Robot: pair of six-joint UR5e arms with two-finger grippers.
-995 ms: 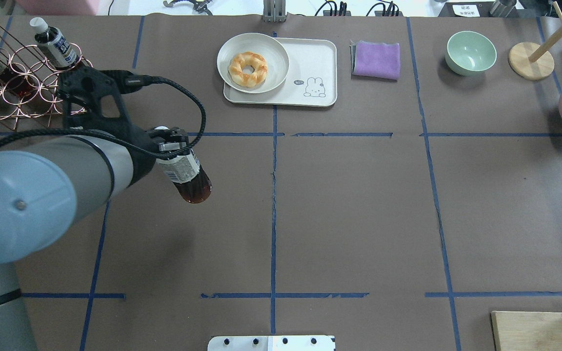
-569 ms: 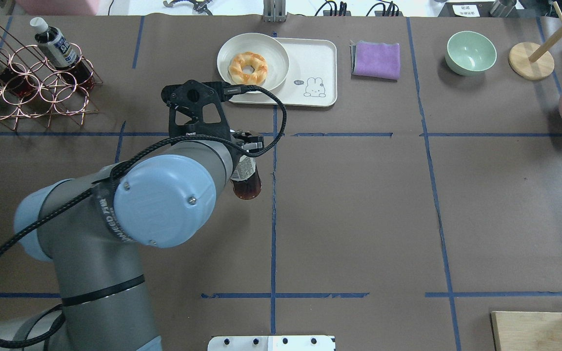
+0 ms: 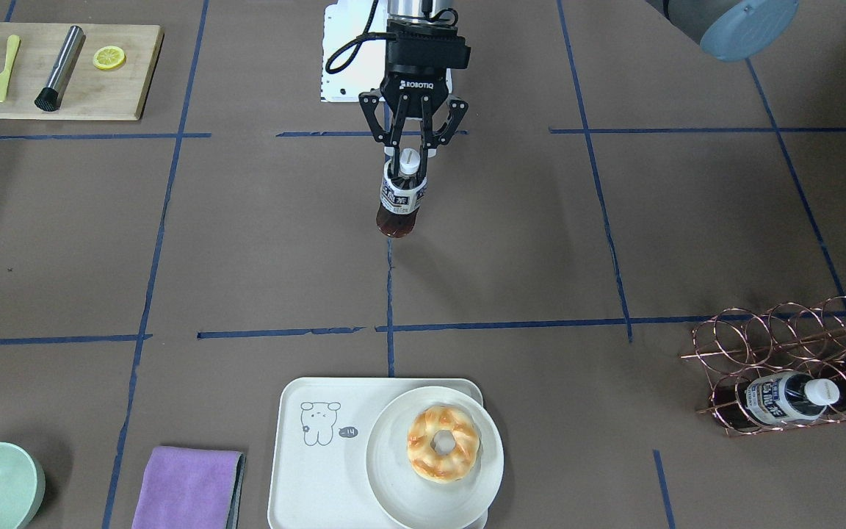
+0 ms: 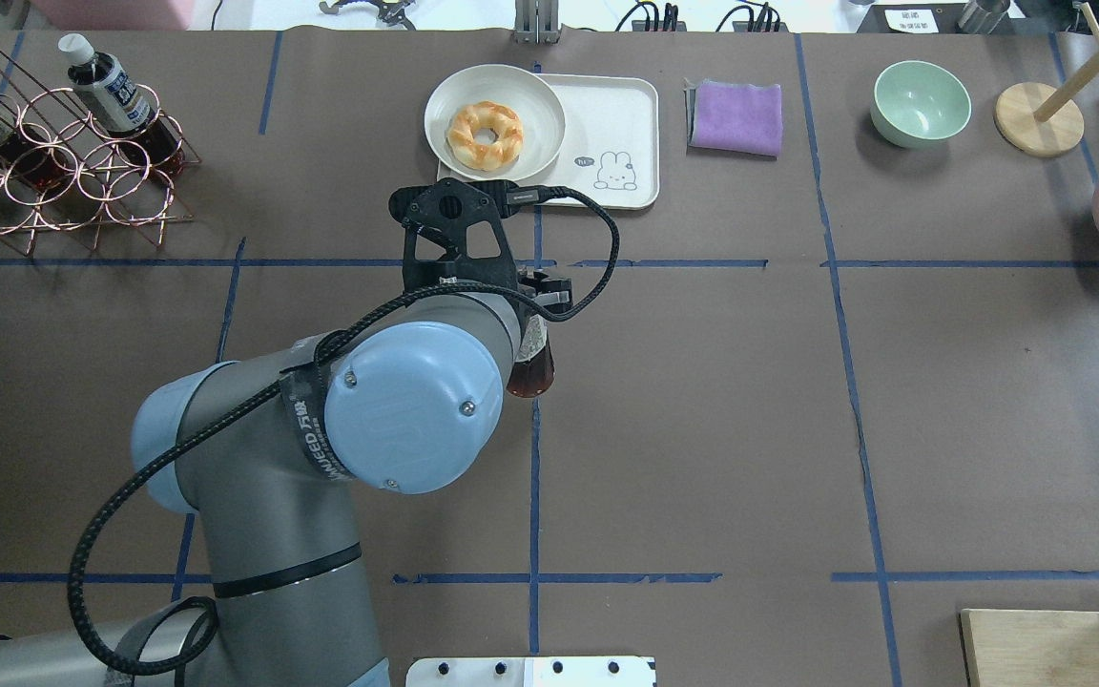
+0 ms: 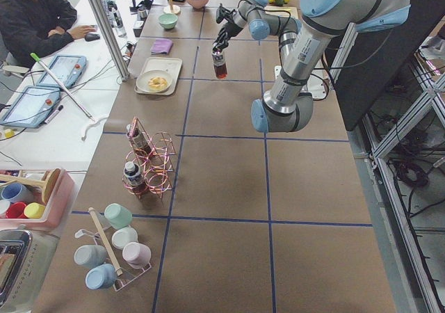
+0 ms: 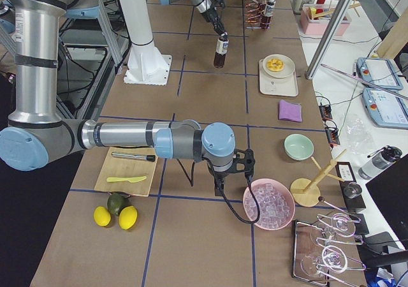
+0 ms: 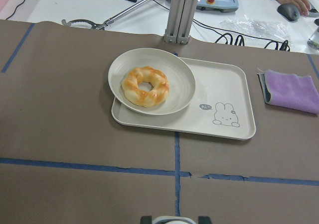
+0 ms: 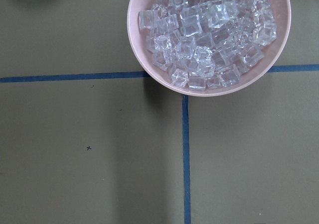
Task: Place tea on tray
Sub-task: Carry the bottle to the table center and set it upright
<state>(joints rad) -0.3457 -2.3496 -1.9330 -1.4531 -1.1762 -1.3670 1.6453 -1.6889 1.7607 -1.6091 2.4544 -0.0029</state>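
Overhead from behind looking down, front view opposite, both sharing the tray (image 4: 609, 119)

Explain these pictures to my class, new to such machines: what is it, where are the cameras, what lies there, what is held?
It is a robot with two arms at a brown-papered table. Cameras look from above, from across the table, from each end and from each wrist. The left arm's jaws are shut on a small clear bottle of dark brown tea, held above the table. Ahead lies a cream-white rectangular plastic tray carrying a round cream plate with a doughnut. Beside it lies a folded purple cloth.
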